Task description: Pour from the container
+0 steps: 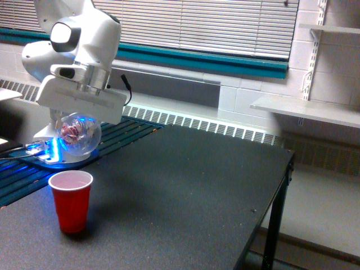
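the tool hangs from the white arm at the upper part of the exterior view's left, its flat white body tilted down toward the exterior view's right. its fingers are pressed in against the container, a clear tumbler held in the air just under the tool body. the fingers themselves are mostly hidden behind the tool body and the clear plastic, so how wide they stand cannot be read beyond the fact that they are pinching the tumbler between them. the container is turned on its side, with its round bottom facing the camera. pinkish-white bits show through its wall, gathered in the upper left part of the round shape, and blue light from behind glows through the plastic.

the container hangs above the red cup and a little toward the back, well clear of its rim. the red cup stands upright on the dark counter near the front edge at the exterior view's left, and its inside looks pale pink up near the rim; whether that is contents or only the cup's lining cannot be told.

behind the container sits the arm's white base with its blue lights.
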Robot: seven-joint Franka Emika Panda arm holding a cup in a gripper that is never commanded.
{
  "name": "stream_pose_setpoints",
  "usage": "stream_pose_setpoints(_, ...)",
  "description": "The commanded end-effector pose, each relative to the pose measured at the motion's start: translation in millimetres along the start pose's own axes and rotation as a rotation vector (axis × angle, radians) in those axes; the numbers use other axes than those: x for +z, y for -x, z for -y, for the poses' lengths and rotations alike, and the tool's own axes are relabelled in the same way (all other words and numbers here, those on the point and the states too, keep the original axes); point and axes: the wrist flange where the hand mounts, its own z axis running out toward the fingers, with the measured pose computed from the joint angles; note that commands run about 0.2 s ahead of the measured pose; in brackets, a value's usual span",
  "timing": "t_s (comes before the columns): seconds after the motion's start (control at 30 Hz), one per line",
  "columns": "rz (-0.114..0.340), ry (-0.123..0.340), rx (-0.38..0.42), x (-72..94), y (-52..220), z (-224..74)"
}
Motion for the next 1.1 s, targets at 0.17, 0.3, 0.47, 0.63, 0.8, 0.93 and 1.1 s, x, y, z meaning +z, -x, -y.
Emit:
stream_pose_setpoints(0.17, -0.003, 0.061, 0.020, 6.1, 5, 6)
stream_pose_setpoints(0.3, 0.008, 0.082, 0.020, 11.3, 7, 7)
stream_pose_setpoints(0.47, 0.024, 0.116, 0.020, 18.5, 10, 8)
stream_pose_setpoints(0.63, 0.026, 0.151, 0.028, 22.6, 12, 10)
stream_pose_setpoints(0.8, 0.023, 0.177, 0.034, 24.7, 13, 14)
stream_pose_setpoints(0.93, 0.024, 0.189, 0.041, 27.9, 13, 14)
stream_pose_setpoints(1.1, 0.021, 0.209, 0.042, 29.5, 12, 16)
